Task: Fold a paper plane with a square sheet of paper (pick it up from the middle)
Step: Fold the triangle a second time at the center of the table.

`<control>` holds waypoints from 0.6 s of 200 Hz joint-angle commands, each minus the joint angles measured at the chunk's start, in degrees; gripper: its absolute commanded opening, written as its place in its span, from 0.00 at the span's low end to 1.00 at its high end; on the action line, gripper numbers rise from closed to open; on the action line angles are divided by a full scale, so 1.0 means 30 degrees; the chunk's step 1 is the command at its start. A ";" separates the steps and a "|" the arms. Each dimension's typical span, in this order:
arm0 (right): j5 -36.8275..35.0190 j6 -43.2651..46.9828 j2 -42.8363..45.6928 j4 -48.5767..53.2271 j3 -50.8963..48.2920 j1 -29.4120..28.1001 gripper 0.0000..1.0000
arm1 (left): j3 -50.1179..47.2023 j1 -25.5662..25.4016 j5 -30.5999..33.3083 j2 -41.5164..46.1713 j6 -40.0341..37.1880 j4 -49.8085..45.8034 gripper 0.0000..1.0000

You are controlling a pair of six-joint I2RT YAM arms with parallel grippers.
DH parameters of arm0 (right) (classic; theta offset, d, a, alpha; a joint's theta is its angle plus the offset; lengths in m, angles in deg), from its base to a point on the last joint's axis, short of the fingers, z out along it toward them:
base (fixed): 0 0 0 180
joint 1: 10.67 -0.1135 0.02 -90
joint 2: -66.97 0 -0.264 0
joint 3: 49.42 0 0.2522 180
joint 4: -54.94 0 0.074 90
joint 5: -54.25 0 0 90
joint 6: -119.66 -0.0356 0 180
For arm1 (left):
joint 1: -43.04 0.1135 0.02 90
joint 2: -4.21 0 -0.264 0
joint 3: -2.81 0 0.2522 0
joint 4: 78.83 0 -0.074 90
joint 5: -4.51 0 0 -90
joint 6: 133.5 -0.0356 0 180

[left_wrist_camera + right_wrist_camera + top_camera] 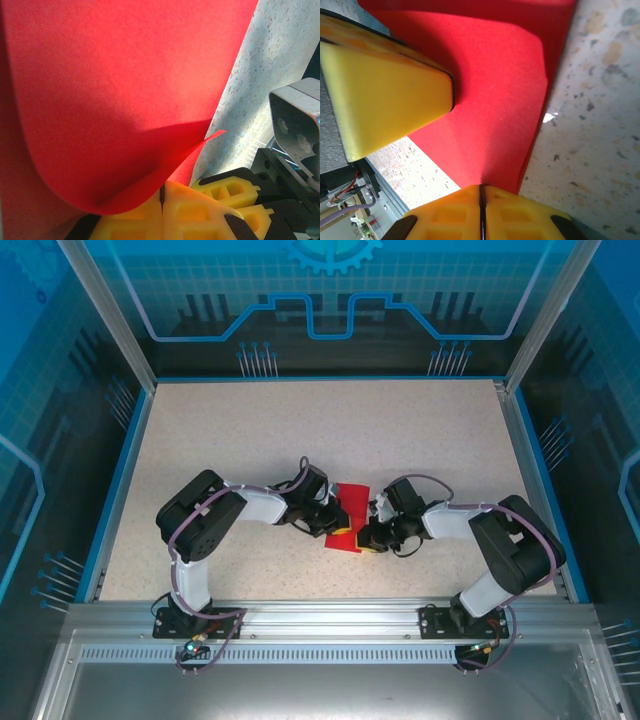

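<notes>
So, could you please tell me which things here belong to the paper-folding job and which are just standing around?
Part of the job:
- red paper
- left gripper and right gripper, both pinching it

Just there:
- table
- metal rail at the near edge
- blue walls

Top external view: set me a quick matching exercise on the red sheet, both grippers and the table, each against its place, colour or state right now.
1. square sheet of paper
2. left gripper
3. right gripper
4. table

a. speckled beige
b. shut on the sheet's left side
c. shut on the sheet's right side
d. bright red, curled up between the arms

Pairs: 1-d, 2-b, 3-c, 4-a.
</notes>
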 commanded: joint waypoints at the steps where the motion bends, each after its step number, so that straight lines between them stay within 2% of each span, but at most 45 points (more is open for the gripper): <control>1: -0.1271 0.0009 -0.0728 0.0888 -0.0818 0.0063 0.08 | 0.0221 -0.0150 -0.0086 0.0701 -0.0540 -0.1022 0.08; 29: -0.1304 0.0027 -0.0580 0.0987 -0.0753 0.0055 0.08 | 0.0124 -0.0258 -0.0337 0.1485 -0.0530 -0.0795 0.15; 68: -0.1360 0.0060 -0.0651 0.1052 -0.0715 0.0062 0.07 | 0.0125 -0.0566 -0.0663 0.0770 -0.0207 -0.0206 0.15; 120: -0.1775 0.0308 -0.0846 0.1582 -0.0766 0.0053 0.03 | -0.0021 -0.0484 0.1269 -0.0093 -0.0658 -0.0953 0.12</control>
